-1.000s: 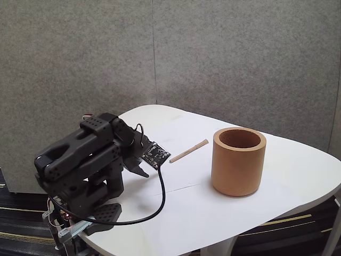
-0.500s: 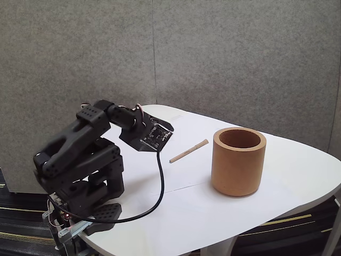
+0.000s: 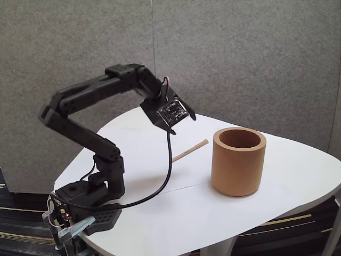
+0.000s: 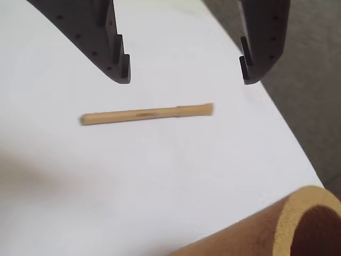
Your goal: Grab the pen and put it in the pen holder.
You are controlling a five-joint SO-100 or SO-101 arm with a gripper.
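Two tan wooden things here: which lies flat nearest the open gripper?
The pen, lying flat just below the gripper; the pen holder stands upright farther off.

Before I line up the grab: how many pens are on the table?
1. The pen lies flat on the white table, left of the pen holder in the fixed view, below the open gripper. The holder's inside is partly hidden.

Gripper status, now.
Gripper: open, holding nothing, fingers spread above the pen lying on the table.
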